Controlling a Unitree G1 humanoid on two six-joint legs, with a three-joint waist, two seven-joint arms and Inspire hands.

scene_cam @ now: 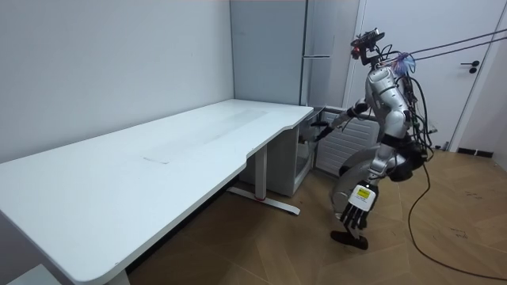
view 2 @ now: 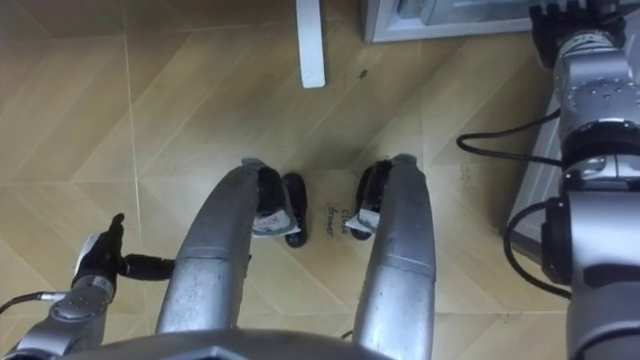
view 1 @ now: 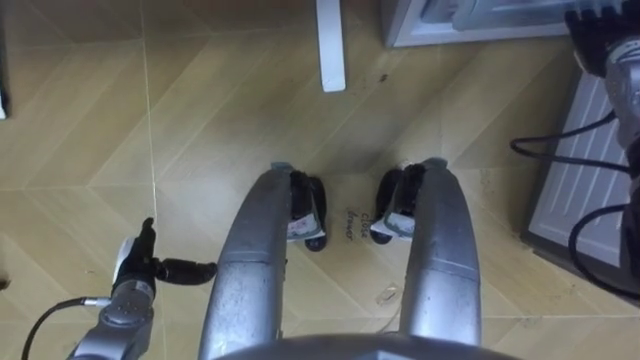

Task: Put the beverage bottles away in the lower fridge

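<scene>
Left eye view: left hand (view 1: 140, 268) hangs loosely open, empty. Right hand (view 2: 562, 22) reaches toward the low grey fridge (scene_cam: 304, 162) — grip unreadable. Drinks are likely smooth and weighty — grasp mid-body.

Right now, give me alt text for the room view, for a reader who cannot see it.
A humanoid robot stands with knees bent on a wood floor at the far end of a long white desk, one arm stretched toward a low grey unit at the foot of a tall grey fridge.
</scene>
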